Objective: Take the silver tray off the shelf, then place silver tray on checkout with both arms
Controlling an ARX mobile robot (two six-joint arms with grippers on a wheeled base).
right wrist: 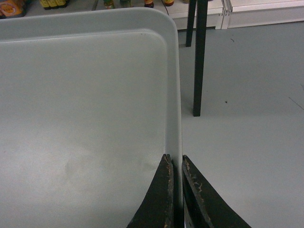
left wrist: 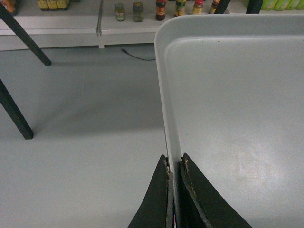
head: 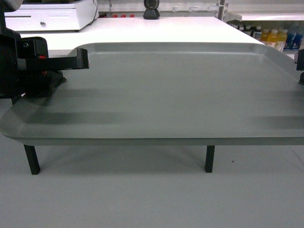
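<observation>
The silver tray (head: 166,90) is a wide flat grey metal tray that fills the middle of the head view, held level in the air. My left gripper (head: 80,64) is shut on its left rim; in the left wrist view the black fingers (left wrist: 174,161) pinch the thin rim wall. My right gripper (head: 300,66) shows only at the right edge of the head view. It is shut on the right rim (right wrist: 175,160). The white checkout (head: 166,28) stands just behind the tray, and two of its black legs (head: 209,158) show beneath it. A white shelf (head: 266,16) with bottles stands at the far right.
A white cash drawer (head: 47,16) and a small black device (head: 151,9) sit at the back of the checkout. Low shelf boards with jars (left wrist: 126,12) run along the floor. Black table legs (left wrist: 14,111) (right wrist: 199,57) stand near each arm, and a cable (left wrist: 137,56) lies on the grey floor.
</observation>
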